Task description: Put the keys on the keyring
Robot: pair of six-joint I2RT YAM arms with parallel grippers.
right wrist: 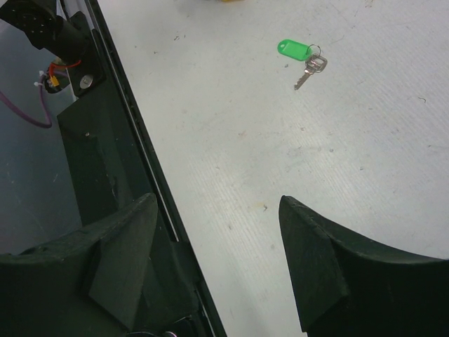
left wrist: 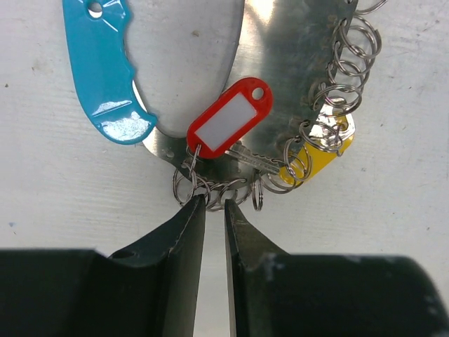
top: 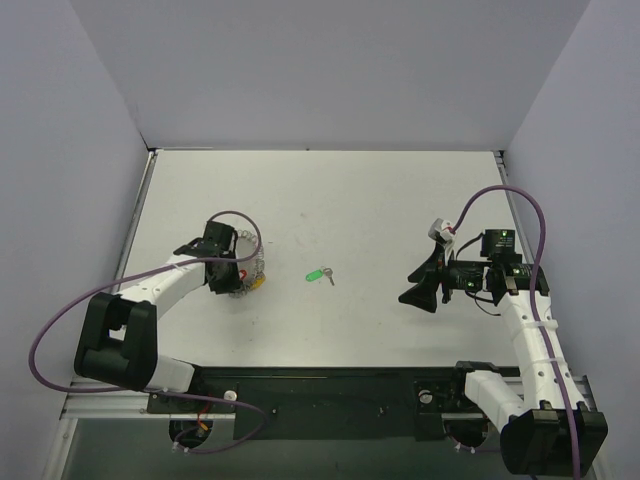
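Observation:
The keyring (left wrist: 337, 77) is a silvery coiled loop carrying a blue handle (left wrist: 105, 77), a red tag (left wrist: 228, 119) and a yellow tag (left wrist: 316, 158). It lies at the left of the table (top: 252, 272). My left gripper (left wrist: 214, 202) is right at its near edge (top: 235, 280), jaws closed to a narrow gap on the small rings. The green-tagged key (top: 318, 273) lies alone at mid-table and also shows in the right wrist view (right wrist: 302, 55). My right gripper (top: 408, 287) is wide open and empty (right wrist: 217, 203), well to the right of it. The black-rimmed key is not in view.
The black base rail (top: 330, 400) runs along the table's near edge and also shows in the right wrist view (right wrist: 105, 140). Grey walls enclose the table on three sides. Purple cables (top: 520, 200) loop from both arms.

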